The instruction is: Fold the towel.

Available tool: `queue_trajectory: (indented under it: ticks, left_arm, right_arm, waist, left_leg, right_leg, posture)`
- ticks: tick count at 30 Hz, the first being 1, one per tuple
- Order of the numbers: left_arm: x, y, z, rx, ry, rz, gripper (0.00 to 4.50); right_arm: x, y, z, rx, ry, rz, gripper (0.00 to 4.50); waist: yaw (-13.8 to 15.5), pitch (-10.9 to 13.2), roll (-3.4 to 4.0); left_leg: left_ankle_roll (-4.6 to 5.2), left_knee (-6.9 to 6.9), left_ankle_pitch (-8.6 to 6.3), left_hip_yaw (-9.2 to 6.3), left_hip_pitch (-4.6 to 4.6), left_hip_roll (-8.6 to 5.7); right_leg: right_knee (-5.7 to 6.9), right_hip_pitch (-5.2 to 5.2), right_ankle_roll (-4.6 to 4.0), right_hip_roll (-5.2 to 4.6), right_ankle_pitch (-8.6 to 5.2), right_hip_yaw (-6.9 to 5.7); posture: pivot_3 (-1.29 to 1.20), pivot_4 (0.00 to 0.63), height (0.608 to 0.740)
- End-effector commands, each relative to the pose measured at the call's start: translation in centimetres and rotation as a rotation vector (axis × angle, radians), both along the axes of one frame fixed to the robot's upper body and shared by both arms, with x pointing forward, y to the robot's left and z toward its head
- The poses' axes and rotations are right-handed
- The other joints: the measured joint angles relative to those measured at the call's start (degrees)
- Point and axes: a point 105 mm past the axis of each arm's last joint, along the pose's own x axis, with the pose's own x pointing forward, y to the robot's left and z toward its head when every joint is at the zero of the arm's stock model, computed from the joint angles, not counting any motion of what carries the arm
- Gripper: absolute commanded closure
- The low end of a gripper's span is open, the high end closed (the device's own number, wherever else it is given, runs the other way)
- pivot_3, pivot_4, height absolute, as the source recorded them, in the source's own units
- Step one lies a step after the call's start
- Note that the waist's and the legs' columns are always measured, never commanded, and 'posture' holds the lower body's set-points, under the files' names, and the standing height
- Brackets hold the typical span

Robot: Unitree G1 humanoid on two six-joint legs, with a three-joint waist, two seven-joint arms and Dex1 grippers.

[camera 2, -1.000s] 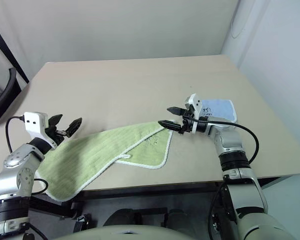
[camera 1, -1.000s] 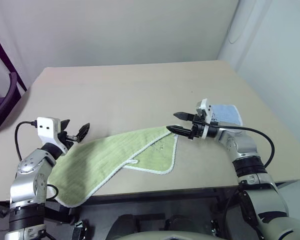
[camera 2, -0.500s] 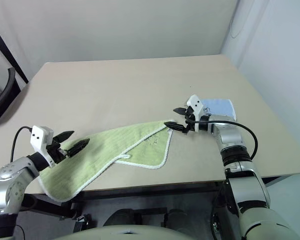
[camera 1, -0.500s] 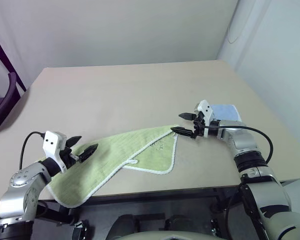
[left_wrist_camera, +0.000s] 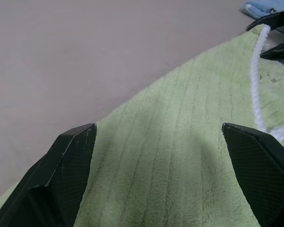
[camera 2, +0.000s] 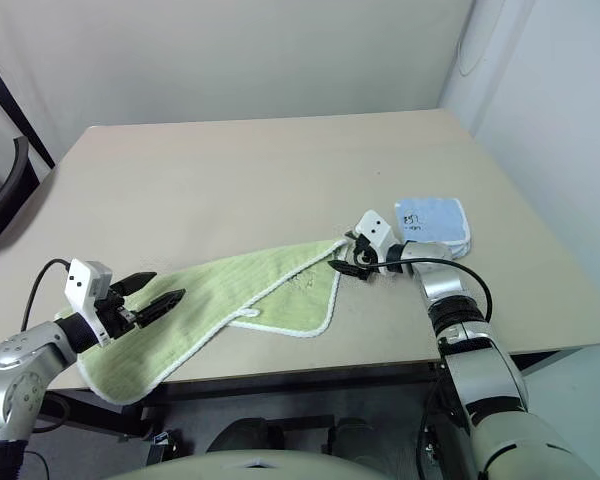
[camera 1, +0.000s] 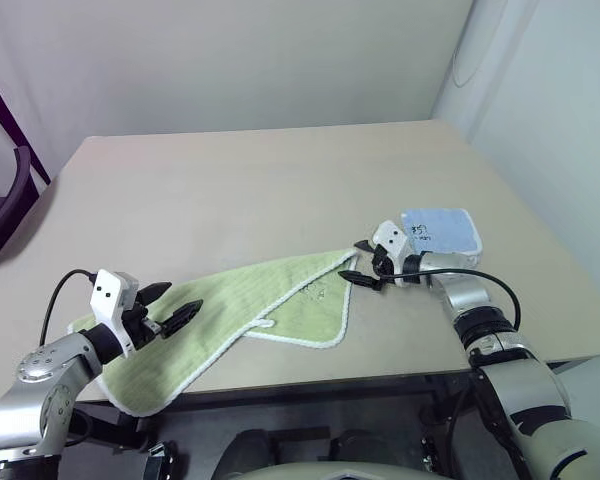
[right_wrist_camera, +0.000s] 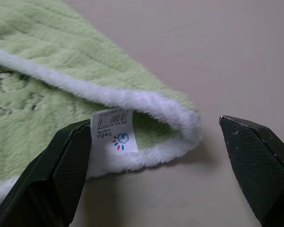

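The light green towel [camera 1: 242,303] lies slantwise on the table [camera 1: 260,190], partly folded, its left end drooping over the front edge. Its white-edged right corner [right_wrist_camera: 180,124], bearing a small white label [right_wrist_camera: 112,135], sits between the wide-open fingers of my right gripper [camera 1: 351,260], low over the table. My left gripper [camera 1: 178,302] is open too and hovers just above the towel's left part, with ribbed cloth [left_wrist_camera: 180,156] between its fingers [left_wrist_camera: 68,163]. Neither gripper holds anything.
A small folded light blue cloth [camera 1: 440,230] lies just right of my right gripper. A dark chair [camera 1: 8,200] stands off the table's left side. The table's front edge [camera 1: 400,372] runs close under the towel.
My left gripper has drawn back and down over the towel's left part. My right gripper has sunk and closed in around the towel's right corner. Both stayed open.
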Motion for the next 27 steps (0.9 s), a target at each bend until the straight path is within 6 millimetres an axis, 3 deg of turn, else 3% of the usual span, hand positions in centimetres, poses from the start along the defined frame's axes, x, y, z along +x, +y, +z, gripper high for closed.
queue_trajectory:
  ticks: [1,7,8,12,18,21,24,27]
  left_arm:
    - [0.3,-0.6,1.3,0.016,-0.052,-0.018,0.02]
    - [0.1,-0.8,1.4,0.011,-0.051,-0.019,0.02]
    - [0.1,-0.7,1.4,0.012,-0.050,-0.017,0.01]
    - [0.0,-0.6,1.5,0.011,-0.045,-0.016,0.00]
    - [0.2,-0.6,1.6,0.015,-0.052,-0.010,0.00]
    - [0.4,-0.6,2.0,-0.017,-0.058,0.004,0.00]
    - [0.6,-0.6,2.9,-0.103,-0.057,0.006,0.00]
    - [0.5,-0.9,3.4,-0.129,-0.055,-0.015,0.00]
  right_arm:
    - [1.5,0.5,2.0,0.013,-0.077,-0.027,0.05]
    - [2.3,0.7,2.6,0.040,-0.085,-0.062,0.05]
    - [2.3,0.7,2.6,0.036,-0.088,-0.060,0.22]
    - [2.3,0.5,2.5,0.027,-0.088,-0.061,1.23]
    - [2.3,0.6,2.8,0.040,-0.089,-0.051,3.38]
    - [1.5,2.0,4.7,0.151,-0.116,0.054,4.45]
    - [0.9,3.3,7.7,0.280,-0.152,0.119,4.49]
    - [1.6,3.7,10.9,0.356,-0.209,0.086,4.49]
  waist:
    - [0.0,0.0,0.00]
    - [0.0,0.0,0.00]
    - [0.1,0.0,0.00]
    - [0.0,0.0,0.00]
    - [0.0,0.0,0.00]
    - [0.0,0.0,0.00]
    - [0.0,0.0,0.00]
    - [0.0,0.0,0.01]
  left_leg:
    - [-0.01,0.00,0.01,0.00,0.01,0.00]
    - [-0.01,0.01,0.01,0.00,0.02,0.00]
    - [-0.02,0.01,0.01,0.00,0.02,0.00]
    - [-0.01,0.01,0.02,0.00,0.02,0.00]
    - [-0.02,0.04,0.02,0.00,0.03,0.00]
    - [-0.02,0.05,0.03,0.00,0.03,0.00]
    - [-0.02,0.06,0.03,0.00,0.02,0.00]
    - [-0.02,0.10,0.03,-0.01,0.05,0.01]
  right_leg:
    - [0.01,0.01,0.00,0.00,0.00,0.00]
    - [0.03,0.02,0.00,0.01,0.00,0.00]
    - [0.03,0.02,0.00,0.01,0.00,0.00]
    - [0.03,0.02,0.00,0.01,0.00,0.00]
    - [0.08,0.01,0.00,0.02,0.00,0.00]
    - [0.10,0.02,0.00,0.02,0.00,0.00]
    - [0.12,0.01,0.01,0.03,0.01,0.00]
    - [0.22,0.02,0.01,0.05,0.01,0.00]
  posture:
    - [0.00,0.000,0.740]
    - [0.00,0.000,0.740]
    - [0.00,0.000,0.740]
    - [0.00,0.000,0.740]
    - [0.00,0.000,0.740]
    - [0.00,0.000,0.740]
    - [0.00,0.000,0.740]
    - [0.00,0.000,0.740]
